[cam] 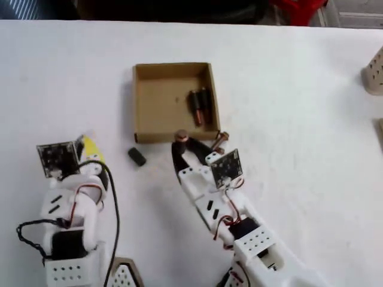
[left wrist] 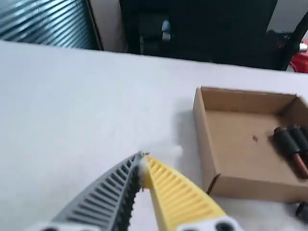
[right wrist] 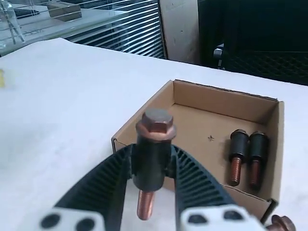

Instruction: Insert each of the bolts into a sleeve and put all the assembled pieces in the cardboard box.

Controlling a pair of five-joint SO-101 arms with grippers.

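Sleeved bolt (right wrist: 153, 161) upright between the right jaws, just beside the cardboard box (right wrist: 222, 100)

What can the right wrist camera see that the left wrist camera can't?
Right wrist view, not left: the right gripper shut on an upright bolt in its sleeve, and a loose bolt beside the cardboard box. Left wrist view, not right: the left gripper, shut on nothing, and a loose black sleeve near the box. Both: the box holding two assembled pieces, on the white table.
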